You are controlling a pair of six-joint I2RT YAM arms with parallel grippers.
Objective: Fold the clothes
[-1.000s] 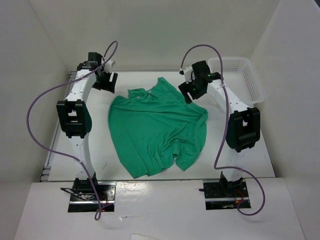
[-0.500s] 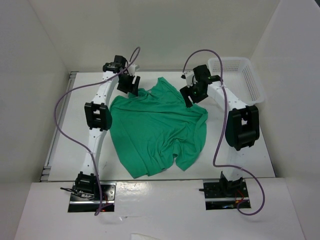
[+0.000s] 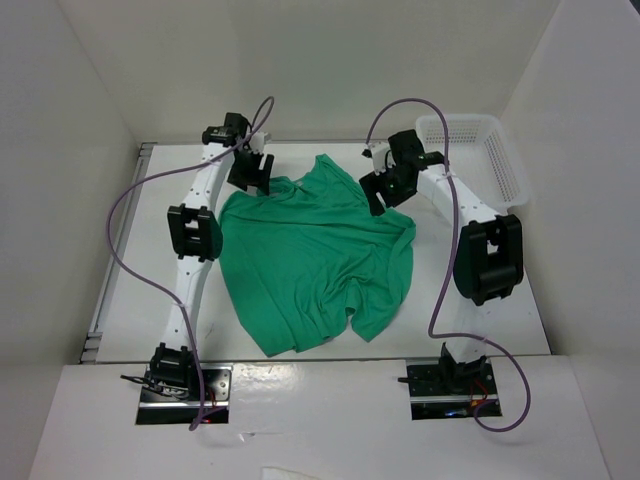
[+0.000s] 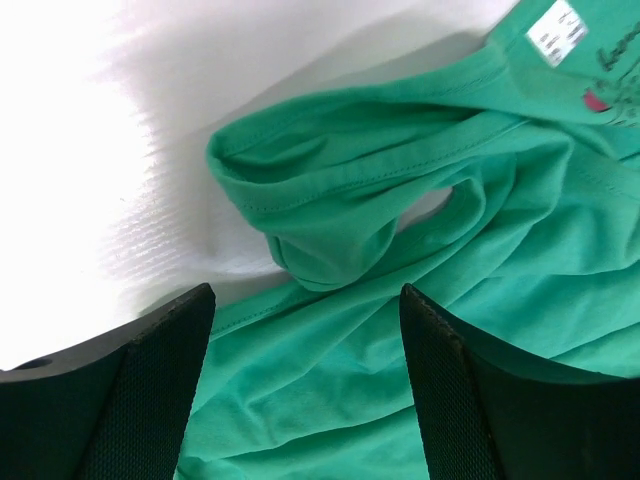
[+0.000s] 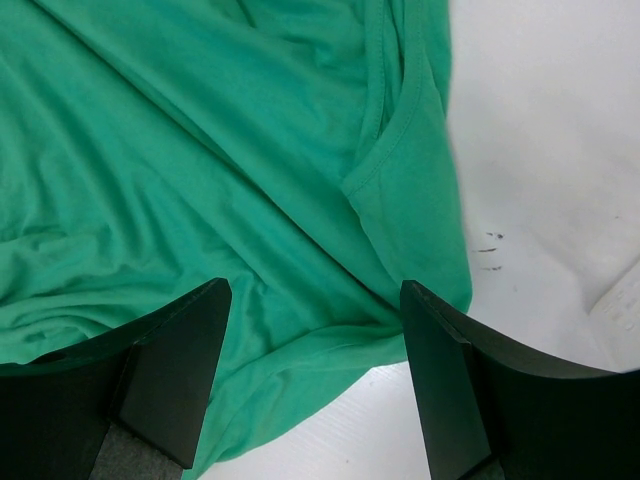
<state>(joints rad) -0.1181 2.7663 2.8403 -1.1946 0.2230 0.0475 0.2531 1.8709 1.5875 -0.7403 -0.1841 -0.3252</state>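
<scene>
The clothes are one emerald-green T-shirt (image 3: 315, 255), lying crumpled on the white table. My left gripper (image 3: 250, 176) hovers open over the shirt's far left corner; the left wrist view shows a rolled sleeve or hem (image 4: 340, 215) just beyond its fingers (image 4: 165, 390), with green fabric (image 4: 310, 380) below the gap. My right gripper (image 3: 385, 190) stands open over the shirt's far right edge; in the right wrist view the hem (image 5: 330, 345) runs between its fingers (image 5: 445, 380). Neither gripper holds anything.
A white mesh basket (image 3: 478, 150) stands at the back right, beside the right arm. White walls close in the table (image 3: 150, 270) on three sides. A white label (image 4: 555, 30) shows inside the shirt's collar.
My left arm has swung right from the table's back left corner to the shirt's far left edge. The right gripper has barely shifted. The shirt has not moved.
</scene>
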